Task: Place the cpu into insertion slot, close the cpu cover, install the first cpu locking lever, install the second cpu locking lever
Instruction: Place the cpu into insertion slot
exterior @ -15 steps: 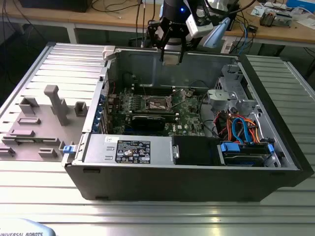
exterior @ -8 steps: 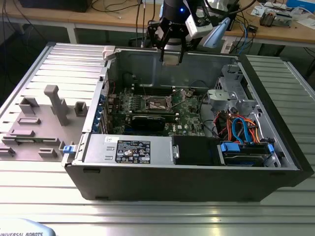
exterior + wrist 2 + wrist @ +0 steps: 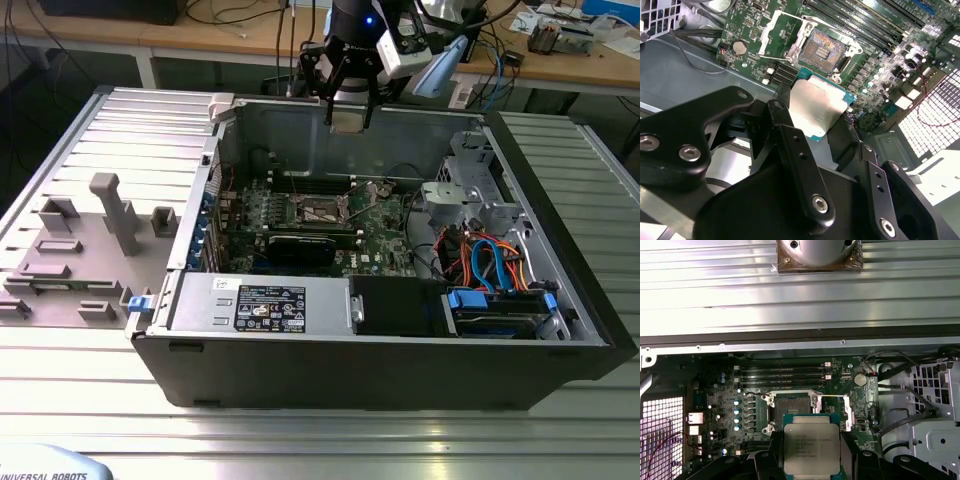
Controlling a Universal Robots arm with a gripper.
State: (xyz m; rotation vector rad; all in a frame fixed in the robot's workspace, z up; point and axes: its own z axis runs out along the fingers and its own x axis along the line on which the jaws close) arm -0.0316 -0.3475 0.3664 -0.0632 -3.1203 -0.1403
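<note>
Bright, even overhead light in the exterior view: the ribbed tabletop shines pale, while the open computer case leaves its floor in soft shadow (a small blue lamp glows on the arm). In the first wrist view the tabletop burns out to white along its ribs, and the perforated case wall blooms pinkish. In the second wrist view the cpu lid carries a milky glare; the black claw, close to the lens, sits dark and soft.
</note>
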